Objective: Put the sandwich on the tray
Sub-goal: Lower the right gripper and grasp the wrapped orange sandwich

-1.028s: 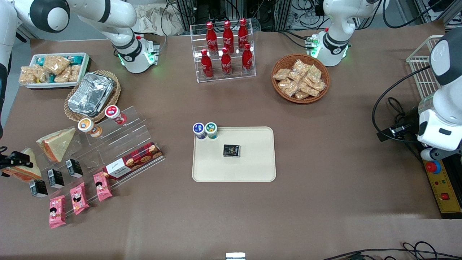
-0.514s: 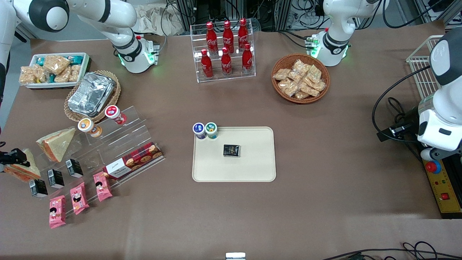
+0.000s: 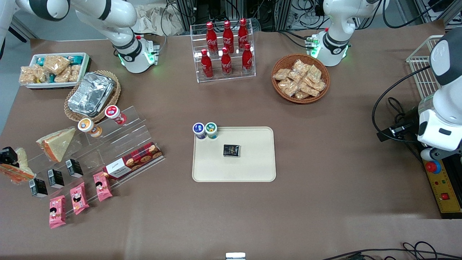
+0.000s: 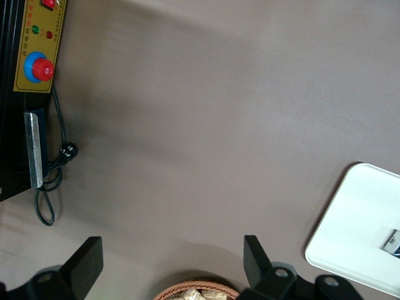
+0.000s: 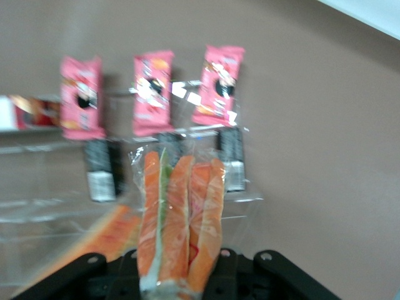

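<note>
end effector [image 3: 8, 156] pinching sandwich [image 3: 16, 170] at the working arm's end | tray [image 3: 252, 169] mid-bench, well apart | bench [image 3: 325, 151] brown-covered (cables along its edges) | second sandwich [image 3: 57, 142] on clear stand

Right arm reaching out over working arm's end of table, gripper [image 3: 8, 156] raised above table surface, fingers [image 5: 125, 265] clamped on sandwich [image 5: 178, 219], wrist camera pointing downward
</note>
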Controlling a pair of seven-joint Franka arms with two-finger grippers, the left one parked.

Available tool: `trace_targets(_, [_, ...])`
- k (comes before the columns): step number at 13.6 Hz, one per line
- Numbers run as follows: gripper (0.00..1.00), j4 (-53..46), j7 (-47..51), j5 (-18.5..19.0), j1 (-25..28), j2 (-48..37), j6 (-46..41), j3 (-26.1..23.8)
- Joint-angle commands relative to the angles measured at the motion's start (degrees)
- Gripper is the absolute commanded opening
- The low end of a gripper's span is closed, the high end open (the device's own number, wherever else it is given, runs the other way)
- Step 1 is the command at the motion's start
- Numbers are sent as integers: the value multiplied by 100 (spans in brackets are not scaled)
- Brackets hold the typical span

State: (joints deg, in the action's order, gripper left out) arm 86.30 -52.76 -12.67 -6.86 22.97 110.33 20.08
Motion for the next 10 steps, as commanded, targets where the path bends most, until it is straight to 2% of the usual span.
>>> trace_targets(1, [3, 1, 1168, 466, 517, -502, -528, -13])
trace_targets(5, [3, -17, 2986, 538, 1466, -907, -1337, -4])
trace_targets(8, [3, -26, 4165, 792, 2152, -961, -1488, -13])
trace_targets(10, [3, -69, 4903, 810, 2626, -961, -1488, -13])
